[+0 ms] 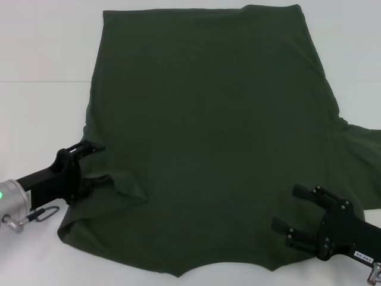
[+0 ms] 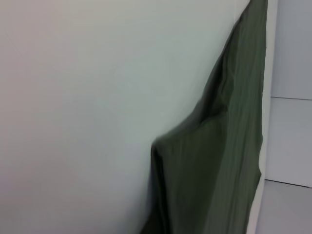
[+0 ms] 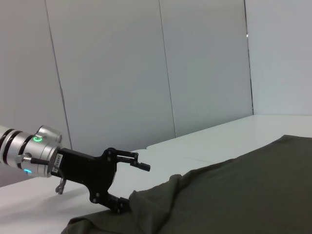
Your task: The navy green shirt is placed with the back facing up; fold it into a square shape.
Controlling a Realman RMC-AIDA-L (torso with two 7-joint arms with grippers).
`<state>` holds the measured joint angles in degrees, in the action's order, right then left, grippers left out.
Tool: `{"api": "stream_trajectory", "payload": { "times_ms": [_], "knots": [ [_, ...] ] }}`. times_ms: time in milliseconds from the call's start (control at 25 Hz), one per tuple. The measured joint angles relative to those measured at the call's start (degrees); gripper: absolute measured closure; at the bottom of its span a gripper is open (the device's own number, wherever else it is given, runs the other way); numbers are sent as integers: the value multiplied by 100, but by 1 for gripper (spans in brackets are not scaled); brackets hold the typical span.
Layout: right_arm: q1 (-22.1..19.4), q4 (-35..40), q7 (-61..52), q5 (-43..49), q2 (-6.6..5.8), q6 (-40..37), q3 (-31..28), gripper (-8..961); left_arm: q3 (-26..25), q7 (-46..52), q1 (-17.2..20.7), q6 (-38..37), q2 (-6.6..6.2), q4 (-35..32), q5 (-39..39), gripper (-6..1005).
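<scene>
Lying spread across the white surface [image 1: 41, 53], the navy green shirt [image 1: 208, 149] has its hem at the far edge and its collar notch nearest the robot, with one sleeve trailing out toward the right side. The left tool [image 1: 95, 162] sits at the shirt's left sleeve, its two fingers set apart with a bunched ridge of fabric rising between and just beyond them; the right wrist view shows the same tool [image 3: 127, 184] with its lower finger tucked under the raised cloth and the upper finger clear above it, so it looks ready to pinch but is not yet clamped. The right tool [image 1: 297, 207] rests over the near right part of the shirt, fingers apart, apparently holding nothing. The step in hand appears to be straightening the left sleeve, which is already folded inward over the body. To do it well, the left tool should bite only the sleeve's layers, not a wad of the body cloth, since the wrinkle already formed there would carry into the fold. Once gripped, the cloth should rise just enough to clear the surface and travel straight across, so the crease runs parallel to the shirt's side. The right tool could press the near edge so that the shirt does not slide while the left sleeve is drawn straight.
</scene>
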<state>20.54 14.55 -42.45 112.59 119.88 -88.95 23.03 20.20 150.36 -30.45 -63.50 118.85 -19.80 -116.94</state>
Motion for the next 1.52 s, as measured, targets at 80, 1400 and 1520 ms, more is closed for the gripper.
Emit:
{"api": "stream_trajectory", "payload": {
  "times_ms": [80, 1400, 1520],
  "knots": [
    [-3, 4, 0, 0, 1, 0, 0, 38, 48, -26, -1, 25, -53, 8, -14, 82],
    [42, -5, 0, 0, 11, 8, 0, 39, 229, -1403, -432, 174, -66, -66, 65, 995],
    [46, -5, 0, 0, 15, -1, 0, 38, 270, -1592, -563, 106, -47, -68, 38, 996]
  ]
}}
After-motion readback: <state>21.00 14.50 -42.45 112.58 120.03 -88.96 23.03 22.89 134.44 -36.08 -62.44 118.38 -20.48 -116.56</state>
